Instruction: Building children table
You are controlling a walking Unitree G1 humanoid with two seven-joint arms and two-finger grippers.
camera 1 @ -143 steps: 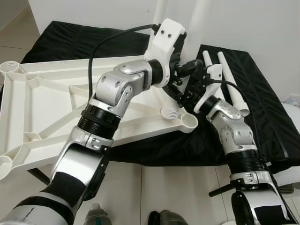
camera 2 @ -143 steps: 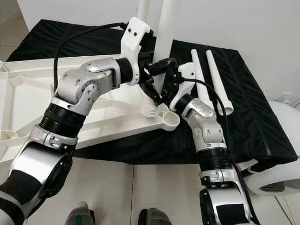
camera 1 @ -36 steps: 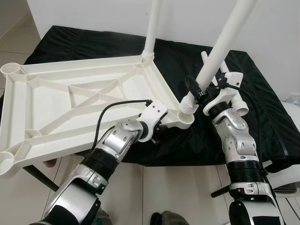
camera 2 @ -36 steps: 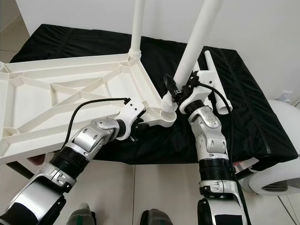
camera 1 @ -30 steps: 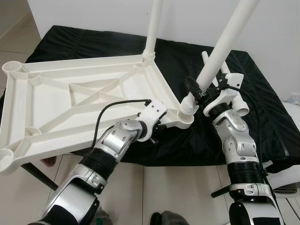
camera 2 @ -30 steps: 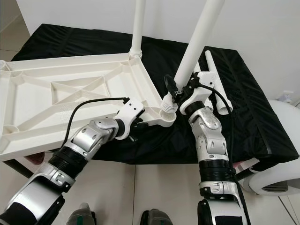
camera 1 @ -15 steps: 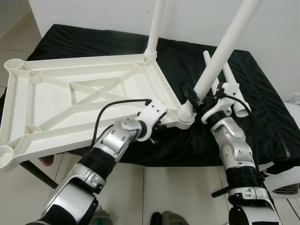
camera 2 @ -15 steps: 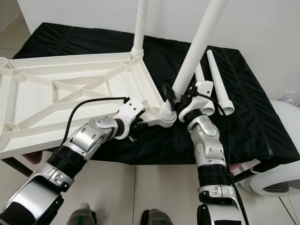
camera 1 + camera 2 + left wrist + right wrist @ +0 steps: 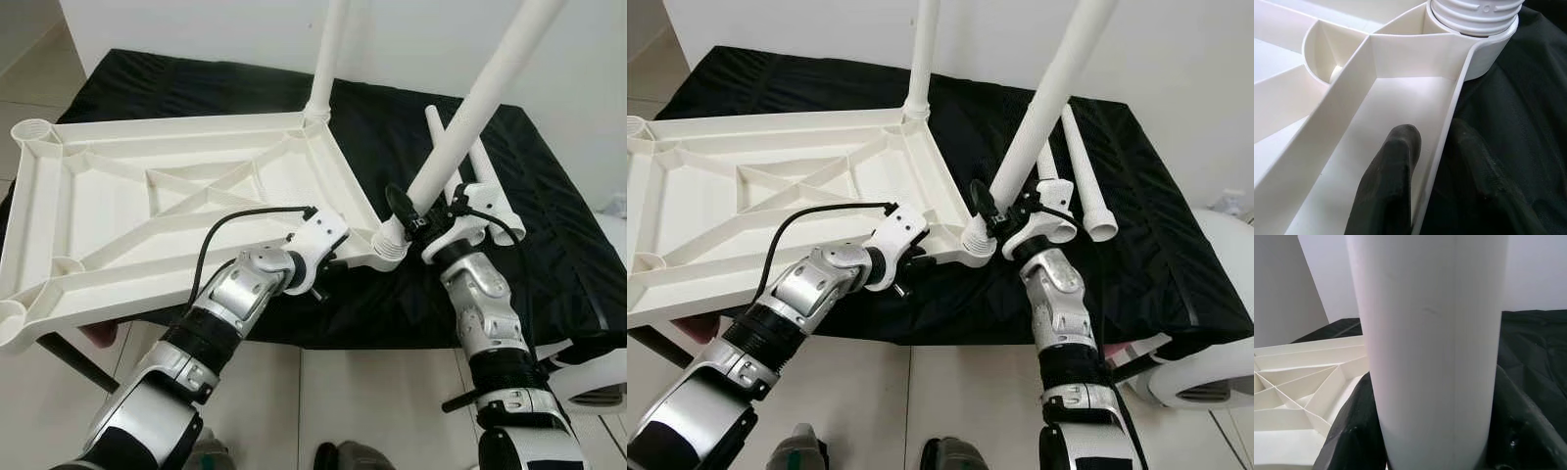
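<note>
The white plastic tabletop [image 9: 167,211] lies upside down, partly on the black cloth. One white leg [image 9: 326,49] stands upright in its far right corner. A second leg [image 9: 480,103] leans to the right, and its threaded end [image 9: 1474,12] sits in the near right corner socket [image 9: 390,250] with threads showing. My right gripper [image 9: 419,211] is shut on this leg just above the socket, with the leg [image 9: 1430,347] between its fingers [image 9: 1356,435]. My left gripper [image 9: 1432,134] is shut on the tabletop's rim [image 9: 1447,122] beside that socket, one finger on each side of the wall.
Two loose white legs [image 9: 1085,176] lie on the black cloth [image 9: 549,245] to the right. A white wall stands behind. Tiled floor [image 9: 372,392] lies in front, with a white rounded appliance [image 9: 598,367] at the lower right. A dark bar [image 9: 64,351] runs under the tabletop's near left edge.
The left gripper came down from the leg to the tabletop rim. Over the last second the held leg has leaned further right, and the right gripper shifted slightly with it.
</note>
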